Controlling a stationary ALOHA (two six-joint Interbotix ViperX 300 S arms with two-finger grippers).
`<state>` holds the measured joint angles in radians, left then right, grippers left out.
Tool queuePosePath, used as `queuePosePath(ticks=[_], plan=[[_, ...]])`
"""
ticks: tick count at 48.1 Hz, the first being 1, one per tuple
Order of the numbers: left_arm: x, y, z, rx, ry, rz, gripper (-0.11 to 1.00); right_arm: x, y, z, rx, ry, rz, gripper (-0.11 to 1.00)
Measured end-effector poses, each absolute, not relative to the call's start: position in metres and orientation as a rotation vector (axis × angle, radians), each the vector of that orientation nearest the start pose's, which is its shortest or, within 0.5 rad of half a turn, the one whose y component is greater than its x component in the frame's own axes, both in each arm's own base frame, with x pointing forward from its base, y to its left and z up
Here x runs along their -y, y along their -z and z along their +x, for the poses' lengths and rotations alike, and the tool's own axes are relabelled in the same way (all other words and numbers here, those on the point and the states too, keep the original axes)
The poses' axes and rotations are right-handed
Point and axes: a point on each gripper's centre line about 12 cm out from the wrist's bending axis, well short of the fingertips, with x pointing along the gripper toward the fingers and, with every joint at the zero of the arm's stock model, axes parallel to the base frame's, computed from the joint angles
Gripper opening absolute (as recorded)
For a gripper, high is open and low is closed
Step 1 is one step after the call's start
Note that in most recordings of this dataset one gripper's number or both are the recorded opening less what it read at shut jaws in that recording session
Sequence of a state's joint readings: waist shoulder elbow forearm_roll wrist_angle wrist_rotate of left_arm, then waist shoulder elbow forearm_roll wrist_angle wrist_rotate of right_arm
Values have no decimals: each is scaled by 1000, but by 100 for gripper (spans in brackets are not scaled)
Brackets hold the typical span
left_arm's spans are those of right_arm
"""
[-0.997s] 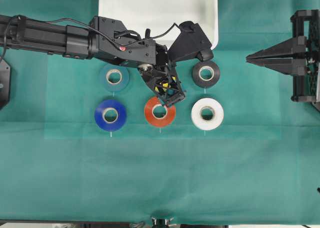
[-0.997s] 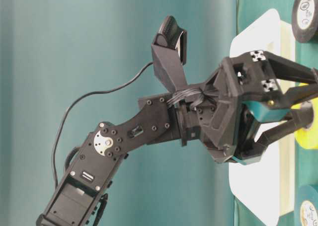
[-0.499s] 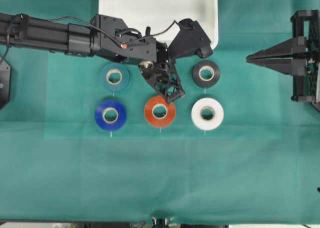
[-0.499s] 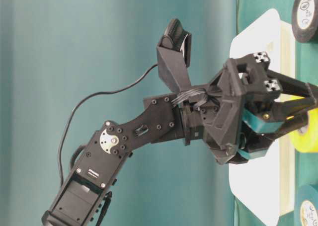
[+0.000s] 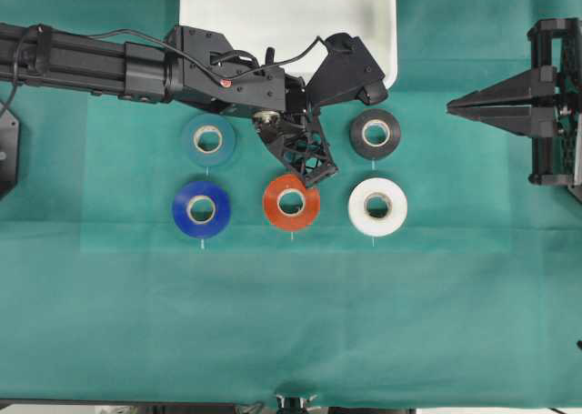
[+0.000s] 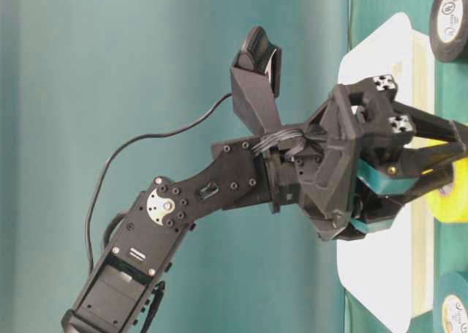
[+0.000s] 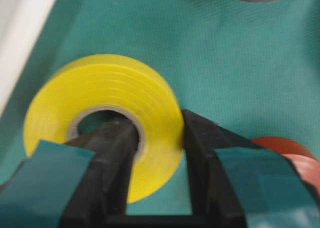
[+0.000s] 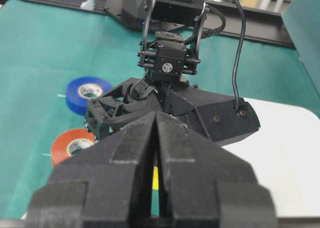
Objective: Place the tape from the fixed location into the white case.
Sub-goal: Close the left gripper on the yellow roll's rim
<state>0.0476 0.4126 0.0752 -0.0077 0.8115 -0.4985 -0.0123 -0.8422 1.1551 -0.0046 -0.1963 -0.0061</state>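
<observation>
The left gripper (image 7: 152, 153) is clenched on the tape (image 7: 102, 105), a bright yellow roll lying flat on the green cloth of the table (image 5: 291, 323). In the left wrist view one finger (image 7: 112, 158) reaches down into the pale cardboard core and the other presses the outer yellow wall, so the roll's side is pinched between the two. From overhead the fingers and wrist cover the roll completely; at table level a good part of the yellow (image 6: 450, 201) shows around and below the fingers.

The white case (image 5: 286, 18) sits beyond the wrist, at the far edge of the table, apart from the tape; its rim shows as a pale band at the left edge of the wrist view.

Around the fingers lie the other rolls. The orange-red roll (image 5: 291, 202) is just beyond the fingertips on the near side, close to them. The white roll (image 5: 377, 207) lies beside it, to the right, and the black roll (image 5: 375, 134) sits to the right of the fingers. To their left are the teal roll (image 5: 207, 140) and, nearer the front edge, the dark blue roll (image 5: 201, 209).

The right gripper (image 5: 452, 107) hangs well away at the right side of the table, its fingers pressed together with nothing between them.
</observation>
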Motion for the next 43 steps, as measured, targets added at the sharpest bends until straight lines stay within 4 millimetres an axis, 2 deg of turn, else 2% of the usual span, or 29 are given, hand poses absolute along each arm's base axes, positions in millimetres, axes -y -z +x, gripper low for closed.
queuePosePath(ticks=[31,37,43], plan=[[-14,-129,474,-1270,-345,-450,24,3,-265,219,-117,11,-10,0],[-14,-137,473,-1276,-346,-449,24,3,-265,219,-117,11,-10,0],[-14,-161,471,-1256,-341,-449,24,3,-265,219,-115,11,-10,0]])
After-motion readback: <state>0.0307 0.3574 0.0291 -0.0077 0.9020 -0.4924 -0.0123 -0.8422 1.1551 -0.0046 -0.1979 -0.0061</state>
